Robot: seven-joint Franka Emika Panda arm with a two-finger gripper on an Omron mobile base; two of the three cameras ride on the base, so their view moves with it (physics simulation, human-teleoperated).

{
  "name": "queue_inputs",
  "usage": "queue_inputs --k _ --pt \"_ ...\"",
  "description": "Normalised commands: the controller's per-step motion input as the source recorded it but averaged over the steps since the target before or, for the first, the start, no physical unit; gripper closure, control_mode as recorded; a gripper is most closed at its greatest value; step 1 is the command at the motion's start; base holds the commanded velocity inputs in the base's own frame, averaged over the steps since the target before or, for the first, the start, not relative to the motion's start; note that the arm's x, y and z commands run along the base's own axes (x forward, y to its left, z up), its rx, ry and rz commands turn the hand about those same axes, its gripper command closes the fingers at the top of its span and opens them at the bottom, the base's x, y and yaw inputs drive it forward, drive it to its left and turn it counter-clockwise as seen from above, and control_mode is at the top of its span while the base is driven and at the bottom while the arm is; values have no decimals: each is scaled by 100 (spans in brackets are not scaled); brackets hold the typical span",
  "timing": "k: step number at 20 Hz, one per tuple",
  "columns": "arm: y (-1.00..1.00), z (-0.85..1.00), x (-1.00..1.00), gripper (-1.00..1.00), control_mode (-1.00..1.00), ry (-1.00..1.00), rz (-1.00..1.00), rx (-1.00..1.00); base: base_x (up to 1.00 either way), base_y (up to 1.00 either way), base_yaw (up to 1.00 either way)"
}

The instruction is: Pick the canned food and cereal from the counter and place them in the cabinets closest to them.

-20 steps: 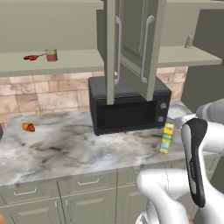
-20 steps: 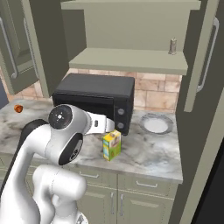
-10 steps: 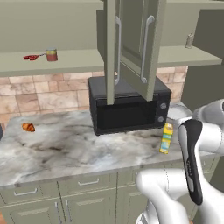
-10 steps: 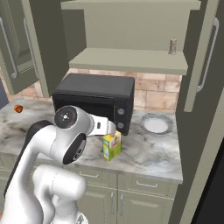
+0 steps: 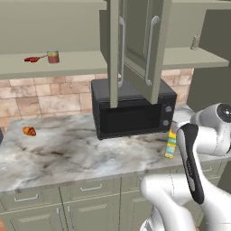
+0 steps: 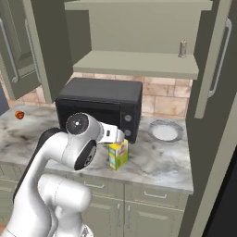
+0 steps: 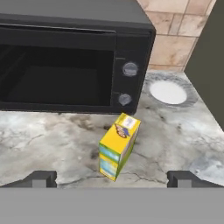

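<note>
The tall slim yellow cereal box (image 7: 119, 145) is standing upright on the grey-white marbled worktop (image 7: 52, 140), just before the black microwave (image 7: 65, 57). The two-finger gripper (image 7: 111, 178) is hovering above it, jaws spread wide, gripping nothing. The small red-orange can (image 5: 53, 56) is sitting on the pale green cabinet shelf (image 5: 27, 67).

cereal (image 6: 118, 154) upright on counter (image 6: 162, 164) before microwave (image 6: 99, 107).

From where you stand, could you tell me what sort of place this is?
A simulated home kitchen, by the look of it: a marbled stone counter over sage-green drawers, a black microwave against a tiled wall, and open wall cabinets above.
</note>
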Motion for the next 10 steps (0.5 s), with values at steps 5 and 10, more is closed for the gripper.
queue_inputs --k 5,10 --pt "0 -23 35 -100 -100 5 -3 0 0 0 0" --pt "0 -20 29 -100 -100 6 -3 0 0 0 0"
